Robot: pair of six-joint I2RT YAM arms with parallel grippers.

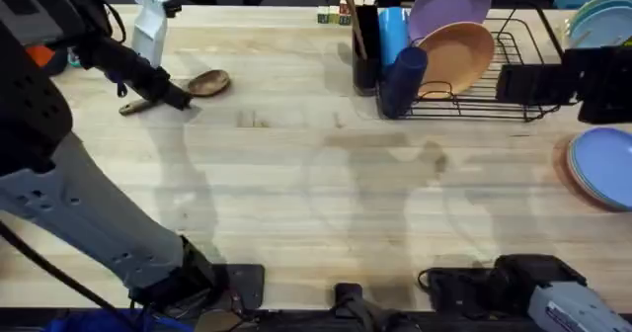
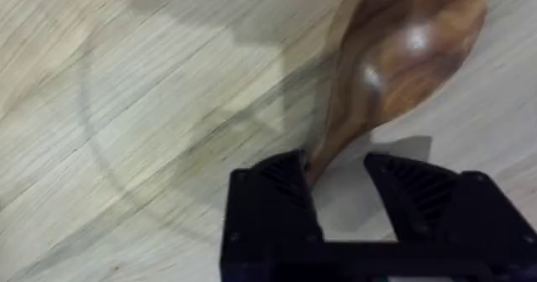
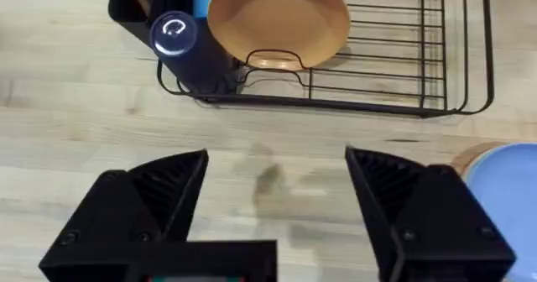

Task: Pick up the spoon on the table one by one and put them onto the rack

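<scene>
Wooden spoon (image 1: 202, 83): located at the far left of the table (image 1: 326, 194), bowl toward the rack, handle running under the left gripper (image 1: 178, 99). In the left wrist view the spoon (image 2: 394, 64) is seen with its neck between the spread fingers (image 2: 277, 206); one finger is touching or nearly touching the neck, a gap is left on the other side, and no firm clamp is shown. Risk: the hold is placed on the tapered neck just behind the bowl, so the spoon may be pivoted or dropped bowl-first once lifted; an off-centre closure could also push it sideways along the wood. Rack (image 1: 464, 75): well apart at the far right-centre, already loaded with plates, a blue cup and a black utensil cup (image 1: 365, 45); a carried spoon could be knocked against these on arrival. Right gripper (image 3: 277, 206): held wide open and empty, facing the rack (image 3: 377, 64). Hidden: part of the handle is covered by the gripper, and contact on the far finger is possibly absent.
</scene>
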